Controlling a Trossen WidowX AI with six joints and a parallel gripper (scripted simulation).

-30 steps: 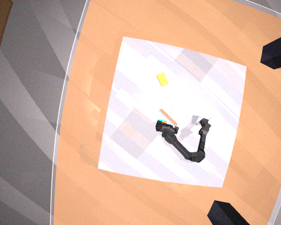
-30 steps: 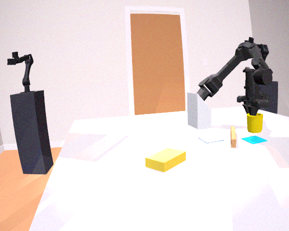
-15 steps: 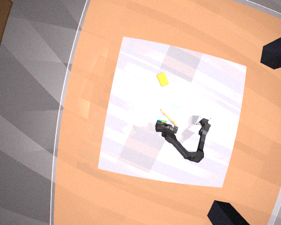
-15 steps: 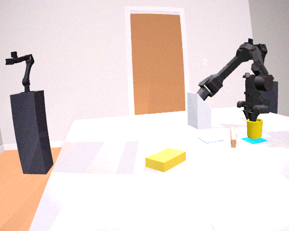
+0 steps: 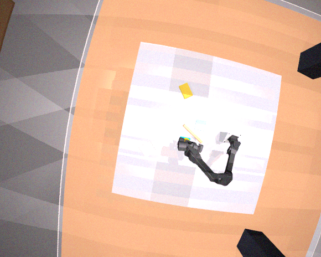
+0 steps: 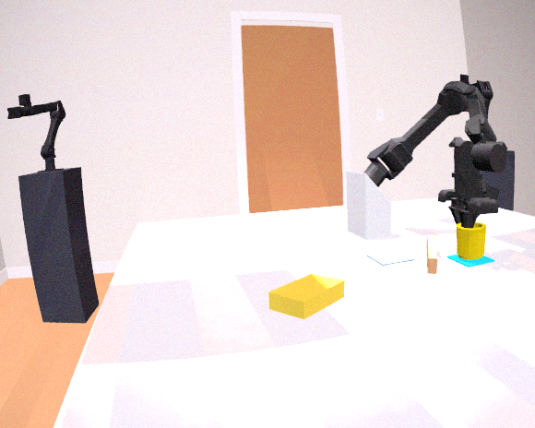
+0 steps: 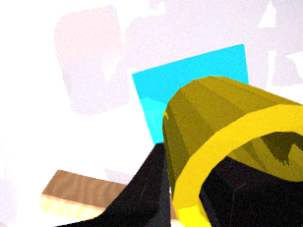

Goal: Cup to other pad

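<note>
The yellow cup (image 5: 186,139) (image 6: 470,242) (image 7: 212,107) is upright over the cyan pad (image 5: 184,137) (image 6: 455,259) (image 7: 197,68). Its base is on the pad or just above it; I cannot tell which. My gripper (image 6: 468,225) (image 7: 173,147) points down and is shut on the cup's wall, one finger inside the cup and one outside. The other pad, pale blue (image 5: 201,122) (image 6: 390,260), is bare. No marbles can be made out; much of the cup's inside is hidden. None show on the table.
A wooden bar (image 5: 192,133) (image 6: 432,255) (image 7: 89,191) lies between the two pads, close to the cyan one. A yellow block (image 5: 185,91) (image 6: 305,295) lies farther off. A pale block (image 6: 369,208) stands by the arm's base.
</note>
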